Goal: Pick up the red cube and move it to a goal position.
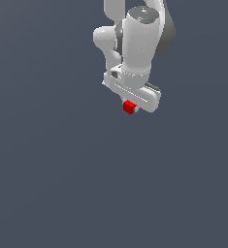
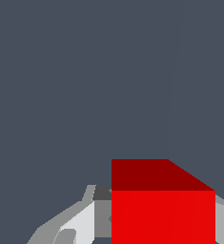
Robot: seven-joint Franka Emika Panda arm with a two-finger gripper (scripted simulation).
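Observation:
The red cube is a tiny bright red block sitting right under the white gripper in the upper middle of the exterior view. The gripper's fingers are mostly hidden behind its wide white hand, and the cube pokes out below it. In the wrist view the red cube fills the space between the two grey-white fingers, which sit against its sides. The gripper is shut on the cube. I cannot tell whether the cube rests on the surface or hangs above it.
The plain dark grey-blue surface fills both views with no other objects or edges in sight. The white arm rises out of the exterior view's top.

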